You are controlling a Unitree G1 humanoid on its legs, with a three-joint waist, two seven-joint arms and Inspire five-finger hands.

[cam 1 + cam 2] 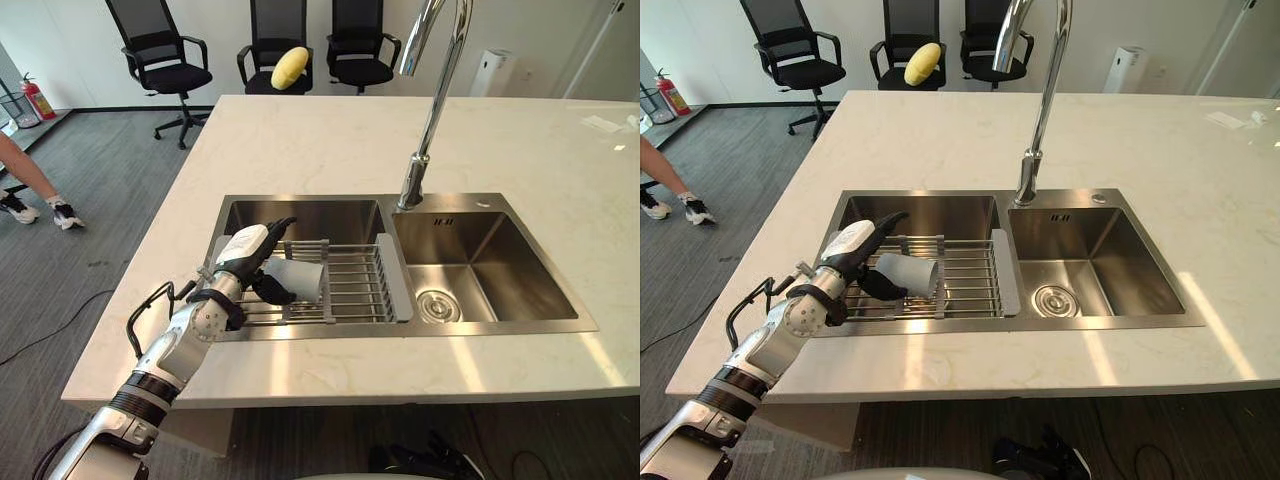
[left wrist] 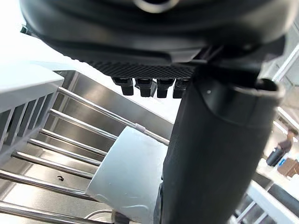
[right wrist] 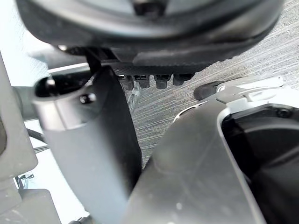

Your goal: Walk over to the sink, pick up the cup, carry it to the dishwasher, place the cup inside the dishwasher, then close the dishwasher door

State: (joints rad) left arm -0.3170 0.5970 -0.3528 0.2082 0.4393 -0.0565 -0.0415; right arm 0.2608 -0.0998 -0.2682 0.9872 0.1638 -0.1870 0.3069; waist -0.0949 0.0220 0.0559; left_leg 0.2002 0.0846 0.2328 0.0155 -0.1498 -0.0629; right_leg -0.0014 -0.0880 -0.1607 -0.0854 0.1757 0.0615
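Cup, pale grey and smooth-sided, is my target, so I place it from the big things down. The white stone-look island counter holds a stainless-steel double sink. A grey-framed wire drying rack bridges the left basin, and the cup lies tipped on its side on the bars towards the rack's left end, with its long axis roughly along them. My left hand is right at it, coming in from the counter edge on the robot's side. The fingers reach out straight above the cup's far flank and the dark thumb sits low against its near flank. That brackets the cup but does not clamp it; I judge the grasp not yet made. Closing should squeeze across the cup's width, not end to end. My right hand hangs well away with slack fingers and holds nothing.
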